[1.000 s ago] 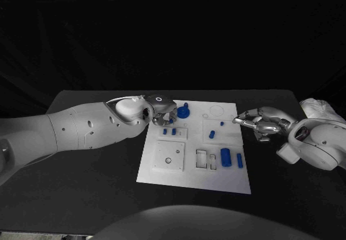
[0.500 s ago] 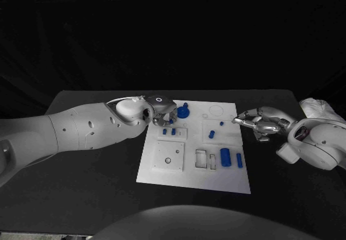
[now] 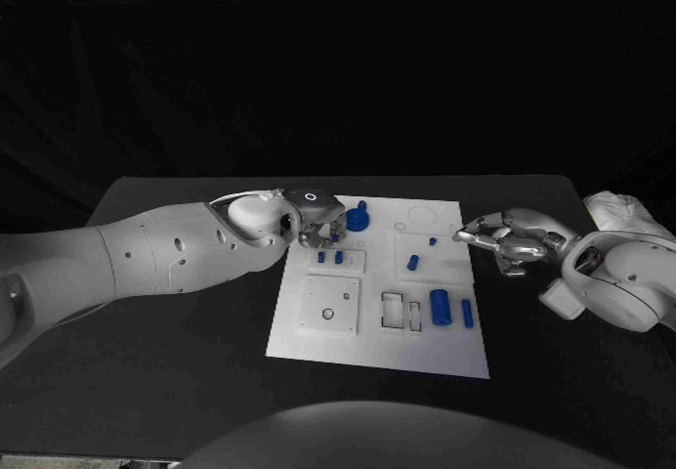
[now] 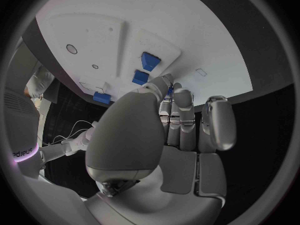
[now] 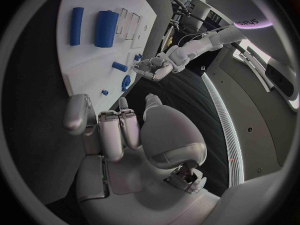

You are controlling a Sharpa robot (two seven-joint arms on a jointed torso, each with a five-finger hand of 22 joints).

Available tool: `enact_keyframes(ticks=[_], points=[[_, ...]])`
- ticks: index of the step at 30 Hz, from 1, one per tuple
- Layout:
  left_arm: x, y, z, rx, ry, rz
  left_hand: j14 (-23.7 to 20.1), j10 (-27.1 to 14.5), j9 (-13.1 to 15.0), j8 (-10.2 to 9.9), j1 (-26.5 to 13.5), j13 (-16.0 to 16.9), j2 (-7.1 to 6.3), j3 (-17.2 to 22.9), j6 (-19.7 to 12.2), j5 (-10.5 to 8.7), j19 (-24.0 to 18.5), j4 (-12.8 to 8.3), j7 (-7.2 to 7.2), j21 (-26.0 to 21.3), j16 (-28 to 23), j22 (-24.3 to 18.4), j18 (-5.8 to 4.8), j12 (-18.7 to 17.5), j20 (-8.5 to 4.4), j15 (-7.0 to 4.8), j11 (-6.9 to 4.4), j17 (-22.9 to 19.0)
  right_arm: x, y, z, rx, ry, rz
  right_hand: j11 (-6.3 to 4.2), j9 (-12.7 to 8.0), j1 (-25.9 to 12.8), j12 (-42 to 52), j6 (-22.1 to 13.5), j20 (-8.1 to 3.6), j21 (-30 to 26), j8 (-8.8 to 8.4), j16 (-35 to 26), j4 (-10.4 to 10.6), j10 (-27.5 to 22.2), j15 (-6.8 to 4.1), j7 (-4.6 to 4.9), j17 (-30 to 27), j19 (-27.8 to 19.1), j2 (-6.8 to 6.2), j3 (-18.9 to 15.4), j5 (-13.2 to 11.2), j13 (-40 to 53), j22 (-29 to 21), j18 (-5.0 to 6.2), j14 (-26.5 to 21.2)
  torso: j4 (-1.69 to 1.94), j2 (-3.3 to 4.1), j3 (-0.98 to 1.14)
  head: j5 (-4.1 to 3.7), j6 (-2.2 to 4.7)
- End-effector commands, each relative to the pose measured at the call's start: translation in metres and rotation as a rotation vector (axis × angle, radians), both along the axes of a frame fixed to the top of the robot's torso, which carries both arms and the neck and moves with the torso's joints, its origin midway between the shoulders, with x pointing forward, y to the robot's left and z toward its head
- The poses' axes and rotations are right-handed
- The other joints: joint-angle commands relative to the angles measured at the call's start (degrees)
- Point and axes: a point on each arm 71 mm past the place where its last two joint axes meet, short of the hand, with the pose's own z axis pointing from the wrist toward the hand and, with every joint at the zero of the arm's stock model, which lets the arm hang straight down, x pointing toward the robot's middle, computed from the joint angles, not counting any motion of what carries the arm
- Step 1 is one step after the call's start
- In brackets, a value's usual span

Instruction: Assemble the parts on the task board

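Two hands flank the task board (image 3: pixel 378 337) on our black worktop (image 3: pixel 169 391).
Nearest us, we count two blue cylinders (image 3: pixel 441 307) beside two empty slots; farther on, two pegs (image 3: pixel 414 262), then two small parts (image 3: pixel 330 258) in a recess, then a round blue part (image 3: pixel 358 220) at the far edge. Our left hand (image 3: pixel 318 223) reaches a small blue part, fingers bent; whether it grips, we cannot tell. Our right hand (image 3: pixel 496 238) hovers at the board's right edge, fingers curled, holding nothing.
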Motion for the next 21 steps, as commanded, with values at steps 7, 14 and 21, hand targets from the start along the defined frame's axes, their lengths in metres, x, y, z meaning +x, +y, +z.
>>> enact_keyframes(ticks=[7, 14, 21], points=[[0.001, 0.001, -0.003, 0.022, 0.014, 0.022, -0.7, -0.6, -0.6, -0.3, -1.0, -0.1, -0.12, 0.5, -2.1, -0.25, -0.6, 0.0, -0.85, -0.7, -0.3, 9.8, 0.91, -0.5, 0.06, 0.24, 0.22, -0.6, -0.001, 0.001, -0.001, 0.000, 0.009, 0.014, -0.38, -0.1, 0.7, -0.4, 0.3, 0.05, -0.3, 0.01, -0.2, 0.0, 0.1, -0.01, 0.04, 6.5, -0.3, -0.02, 0.5, 0.2, 7.7, 8.0, 0.52, -0.5, 0.03, 0.03, 0.00, -0.11, 0.00], [0.001, 0.002, 0.000, -0.003, -0.016, 0.024, -1.2, -2.8, -2.4, -0.3, -2.2, -0.1, -0.98, 0.2, -8.9, -2.45, -0.8, 0.7, -3.16, -1.3, 0.0, 9.8, 0.98, -1.5, 0.42, 0.74, 0.97, -1.4, -0.001, 0.000, -0.001, 0.000, 0.005, 0.011, -0.39, -0.1, 0.9, -0.4, 0.3, 0.05, -0.4, -0.01, -0.2, -0.1, 0.0, -0.02, 0.03, 6.4, -0.4, -0.06, 0.5, 0.3, 7.7, 8.0, 0.54, -0.6, 0.08, 0.05, -0.02, -0.12, 0.00], [0.000, 0.010, 0.011, -0.096, -0.112, 0.003, -2.1, -13.1, -4.2, 0.0, -3.3, 0.4, -1.81, -5.2, -14.3, -8.35, -1.4, 3.6, -5.22, -3.2, 0.0, 9.5, 1.31, -4.1, 1.16, 1.68, 2.07, -3.2, 0.000, -0.003, 0.002, 0.009, -0.023, -0.006, -0.36, -0.1, 0.8, -0.6, 0.4, 0.06, -1.0, -0.04, -0.5, 0.0, -0.4, -0.01, 0.06, 6.1, -0.9, -0.30, 0.4, 0.1, 7.4, 7.8, 0.69, -0.9, 0.20, 0.05, -0.10, -0.65, 0.00]])
